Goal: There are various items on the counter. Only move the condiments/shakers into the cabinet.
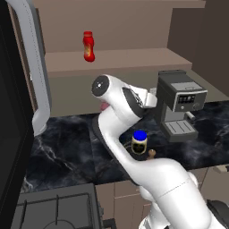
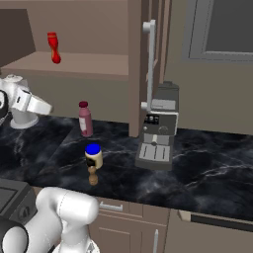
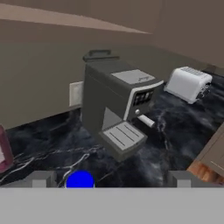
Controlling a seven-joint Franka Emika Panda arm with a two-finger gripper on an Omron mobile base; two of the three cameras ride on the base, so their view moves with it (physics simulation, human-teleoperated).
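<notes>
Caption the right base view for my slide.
Red squeeze bottle on the cabinet shelf; blue-lidded jar, wooden shaker and pink bottle remain on the counter.

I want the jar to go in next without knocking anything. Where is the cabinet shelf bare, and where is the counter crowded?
The shelf board holds just the red squeeze bottle near its left end; the stretch to its right is bare. On the counter, the blue-lidded jar, brown shaker and pink bottle cluster left of the coffee machine.

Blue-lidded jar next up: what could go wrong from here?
The tiny brown shaker stands right against the blue-lidded jar, so closing on the jar may knock it over. The pink bottle sits nearby on the counter and could be bumped. The red squeeze bottle leans on the cabinet shelf; another placement might topple it.
</notes>
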